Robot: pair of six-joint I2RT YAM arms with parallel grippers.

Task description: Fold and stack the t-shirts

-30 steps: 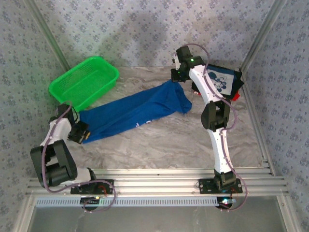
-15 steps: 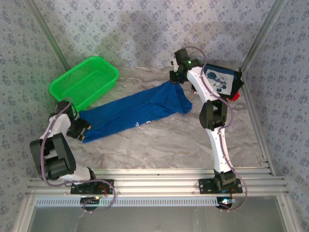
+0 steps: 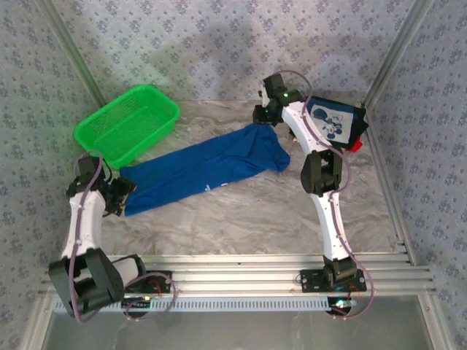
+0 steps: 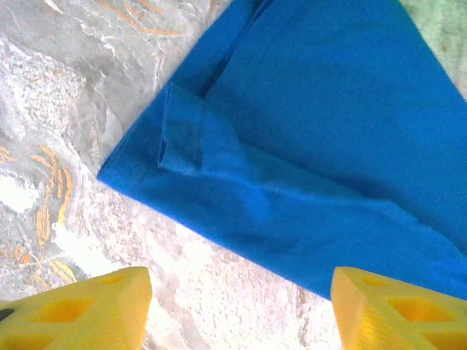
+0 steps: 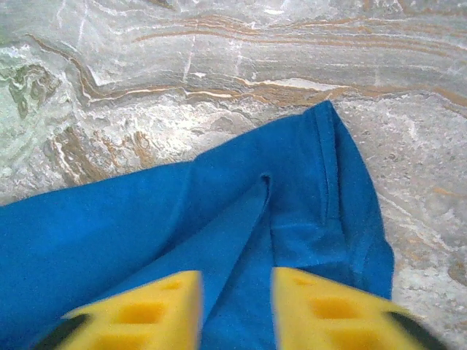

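The space is closed in by walls (image 3: 219, 44) papered in pale grey-blue with a small repeated floral motif, and metal posts are seen slanting up at the corners. The table (image 3: 241, 219) is covered in a grey and white marbled pattern veined with orange, and ribbed aluminium rails (image 3: 241, 266) are laid along its near edge.

The royal blue t-shirt (image 3: 197, 171) is stretched out in a long diagonal band across the middle of the table, from near left to far right. A trace of white lettering is visible on its lower edge, too small to be read. A green basket (image 3: 125, 124) is set at the far left, beside the shirt's left end. The dark navy t-shirt (image 3: 350, 120) is placed at the far right, its white cartoon panel (image 3: 330, 124) turned upward; no words can be made out on it. A scrap of the red t-shirt (image 3: 356, 146) is seen at its near edge.

The left gripper (image 3: 122, 198) is held at the blue shirt's left end with its jaws spread wide and nothing between them. The right gripper (image 3: 260, 117) is poised over the shirt's far end, its jaws parted by a narrow gap.
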